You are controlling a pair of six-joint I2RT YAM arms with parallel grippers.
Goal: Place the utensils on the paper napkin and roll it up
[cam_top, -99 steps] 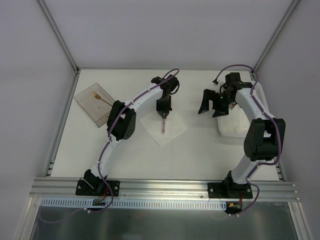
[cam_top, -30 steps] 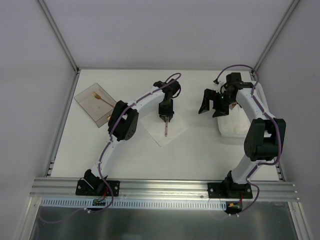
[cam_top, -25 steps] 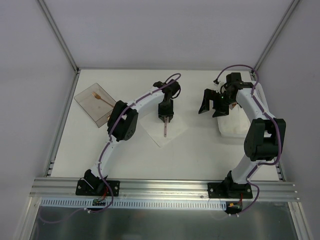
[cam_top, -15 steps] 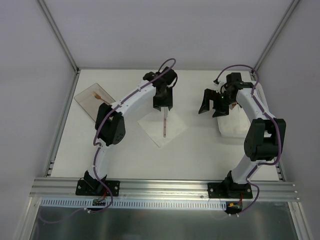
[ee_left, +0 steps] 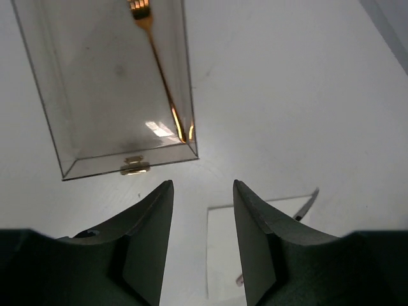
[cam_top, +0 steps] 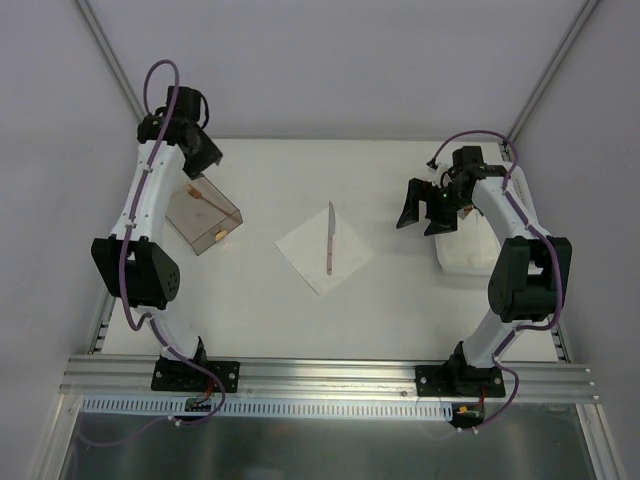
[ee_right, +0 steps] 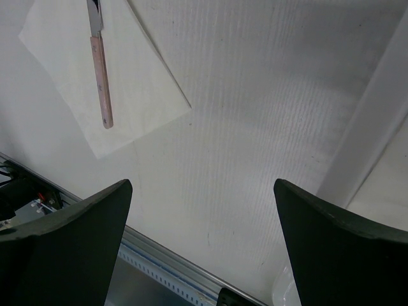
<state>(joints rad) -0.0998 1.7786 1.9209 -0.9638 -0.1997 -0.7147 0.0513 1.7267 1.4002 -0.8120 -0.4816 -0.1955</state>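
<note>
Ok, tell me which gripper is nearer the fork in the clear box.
Left. The left gripper hovers right by the clear box holding the fork; the right gripper is far off, past the napkin, beside the white basket.

Left: clear box point(cam_top: 215, 226) walls hem fork point(cam_top: 203, 195); open table point(cam_top: 400, 290) around napkin point(cam_top: 305, 250)

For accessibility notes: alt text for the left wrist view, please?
A copper fork lies inside a clear plastic box on the white table, seen from above past the left tool, whose fingers stand apart and empty. At lower right, a corner of the white napkin and the tip of a knife show.
</note>
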